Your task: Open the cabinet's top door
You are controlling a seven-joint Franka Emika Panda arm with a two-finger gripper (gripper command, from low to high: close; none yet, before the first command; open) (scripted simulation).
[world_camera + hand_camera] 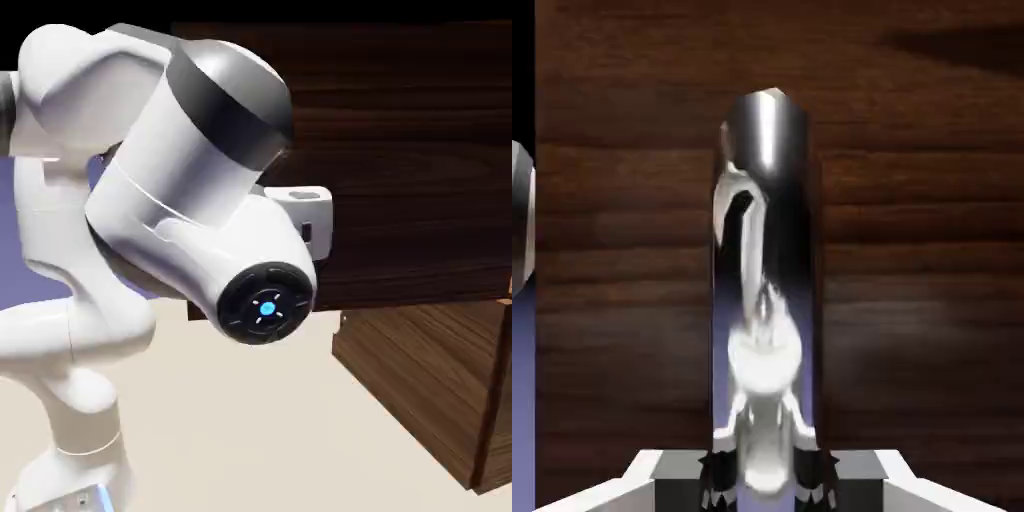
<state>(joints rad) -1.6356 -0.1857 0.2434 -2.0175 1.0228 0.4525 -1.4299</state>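
The gripper (768,470) was clamped shut on the top door's handle (766,270), a silver bar running lengthwise straight away from its 2 fingertips. The top door (400,150) stood swung out from the cabinet (440,390), so further pull likely follows its arc.

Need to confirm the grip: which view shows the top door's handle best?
The hand view: the handle fills the middle, with the end effector closed on it. In the exterior view the arm hides it.
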